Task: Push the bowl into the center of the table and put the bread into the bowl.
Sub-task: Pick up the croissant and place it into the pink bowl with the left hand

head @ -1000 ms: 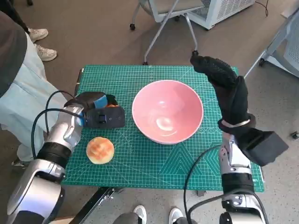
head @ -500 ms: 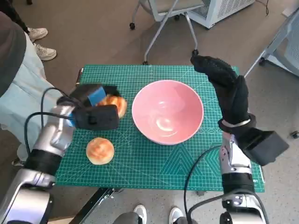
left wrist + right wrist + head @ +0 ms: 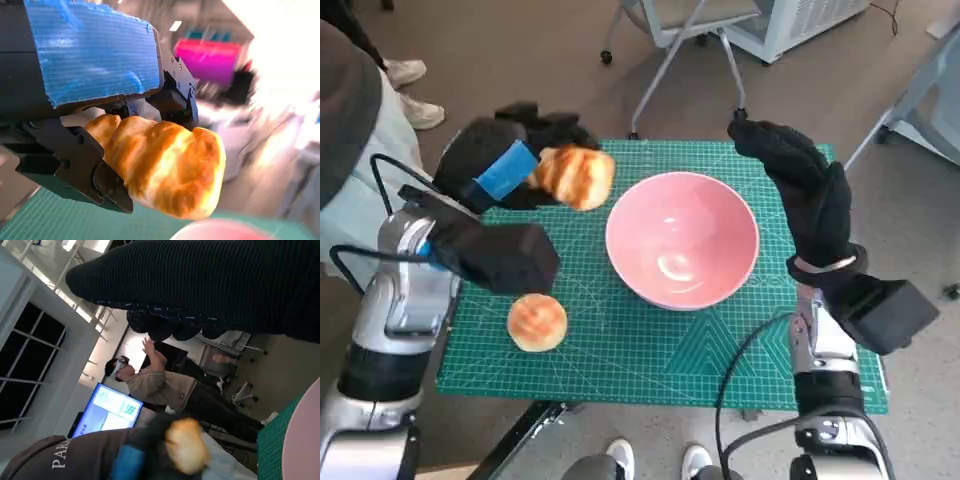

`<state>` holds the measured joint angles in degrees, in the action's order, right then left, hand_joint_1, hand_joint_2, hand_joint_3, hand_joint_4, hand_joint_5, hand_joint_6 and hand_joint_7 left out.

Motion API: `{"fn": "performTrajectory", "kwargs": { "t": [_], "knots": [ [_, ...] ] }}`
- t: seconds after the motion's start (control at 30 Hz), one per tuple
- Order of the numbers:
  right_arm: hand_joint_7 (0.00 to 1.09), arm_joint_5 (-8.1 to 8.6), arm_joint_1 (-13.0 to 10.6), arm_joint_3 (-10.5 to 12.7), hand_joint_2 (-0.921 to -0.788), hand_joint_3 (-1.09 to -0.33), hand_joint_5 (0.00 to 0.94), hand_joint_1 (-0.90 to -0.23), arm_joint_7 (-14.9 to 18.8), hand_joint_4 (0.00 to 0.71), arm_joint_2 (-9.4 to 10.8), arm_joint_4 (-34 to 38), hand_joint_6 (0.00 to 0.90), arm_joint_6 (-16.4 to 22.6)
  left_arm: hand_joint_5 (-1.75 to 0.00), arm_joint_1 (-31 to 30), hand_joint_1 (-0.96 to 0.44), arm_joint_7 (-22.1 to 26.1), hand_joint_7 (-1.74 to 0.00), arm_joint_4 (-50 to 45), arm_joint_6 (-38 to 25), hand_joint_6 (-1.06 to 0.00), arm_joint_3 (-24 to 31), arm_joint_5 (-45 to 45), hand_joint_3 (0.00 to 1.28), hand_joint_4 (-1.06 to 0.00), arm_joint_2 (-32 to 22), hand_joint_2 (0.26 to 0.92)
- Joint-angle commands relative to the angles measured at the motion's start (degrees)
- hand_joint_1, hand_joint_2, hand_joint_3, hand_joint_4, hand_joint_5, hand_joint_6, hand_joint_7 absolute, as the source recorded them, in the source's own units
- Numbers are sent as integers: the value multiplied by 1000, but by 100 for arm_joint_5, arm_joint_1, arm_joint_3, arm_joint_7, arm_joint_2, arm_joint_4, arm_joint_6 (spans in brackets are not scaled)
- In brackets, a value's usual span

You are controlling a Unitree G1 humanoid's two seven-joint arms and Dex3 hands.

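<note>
Bowl (image 3: 682,238), pink, sits mid-table on the green mat (image 3: 650,350); right hand (image 3: 800,190) stands beside its right rim, fingers spread, holding nothing. Left hand (image 3: 505,170) holds a bread roll (image 3: 575,177) aloft just left of the bowl's far rim; a second bun (image 3: 536,321) lies near-left.

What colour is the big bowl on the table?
The bowl is pink, inside and out. It shows best in the head view.

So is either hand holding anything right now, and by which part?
The left hand grips a bread roll by one end, lifted above the table; its other end sticks out free. The right hand holds nothing.
</note>
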<state>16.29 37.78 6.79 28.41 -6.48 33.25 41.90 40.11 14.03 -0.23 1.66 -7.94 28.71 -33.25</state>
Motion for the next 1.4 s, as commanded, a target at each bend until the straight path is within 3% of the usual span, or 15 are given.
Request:
{"fn": "performTrajectory", "kwargs": {
  "t": [0.03, 0.3, 0.53, 0.8, 0.87, 0.9, 0.97, 1.0, 1.07, 1.17, 1.4],
  "knots": [
    [586, 65, -126, 26, -921, -801, 0, -680, 73, 164, 1, 53, -1, -85, -1007, 202, 3, 36, -1078, -136, 106, -709, -136, -53, 14, -841, 262, 893],
    [588, 70, -153, 19, -921, -799, 1, -680, 69, 164, -5, 16, -1, -98, -1030, 658, 3, 264, -1047, 82, 108, -718, -655, 182, 14, -842, 699, 892],
    [589, 112, -188, 50, -921, -799, 1, -677, 81, 164, -31, -25, -1, -135, -1007, 1149, 3, 271, -1068, 1240, 393, -719, -1088, 284, 14, -839, 1112, 892],
    [586, 155, -266, 64, -921, -791, 1, -679, 61, 166, -48, -145, -1, -195, -1172, 1550, 3, 185, -1083, 2836, 885, -631, -1389, 288, 47, -752, 1511, 917],
    [585, 167, -294, 73, -921, -787, 2, -679, 62, 168, -55, -178, -1, -206, -1272, 1620, 2, 219, -1226, 3162, 915, -515, -1461, 315, 145, -631, 1591, 920],
    [584, 167, -298, 76, -921, -786, 3, -680, 60, 170, -53, -182, -1, -209, -982, 1654, 28, 229, -994, 3306, 928, -479, -1496, 335, 149, -551, 1618, 893],
    [584, 167, -318, 84, -921, -785, 4, -681, 53, 171, -50, -208, -1, -214, -683, 1714, 41, 291, -733, 3565, 896, -489, -1592, 403, 131, -526, 1660, 880],
    [584, 164, -325, 87, -921, -785, 4, -682, 45, 172, -50, -222, -1, -218, -447, 1743, 44, 352, -507, 3669, 844, -505, -1643, 436, 106, -508, 1676, 873],
    [584, 156, -333, 94, -921, -783, 5, -683, 31, 174, -50, -246, 0, -227, -183, 1796, 29, 476, -228, 3812, 737, -475, -1722, 477, 70, -417, 1711, 860],
    [585, 141, -339, 102, -921, -782, 5, -683, 7, 175, -47, -268, 1, -238, -59, 1851, 2, 711, -78, 3898, 571, -419, -1789, 512, 49, -318, 1747, 847],
    [587, 116, -339, 115, -921, -784, 4, -683, -42, 175, -27, -308, 0, -263, -5, 1760, -67, 1052, -6, 3683, 428, -329, -1808, 508, 24, -184, 1646, 823]
  ]
}}
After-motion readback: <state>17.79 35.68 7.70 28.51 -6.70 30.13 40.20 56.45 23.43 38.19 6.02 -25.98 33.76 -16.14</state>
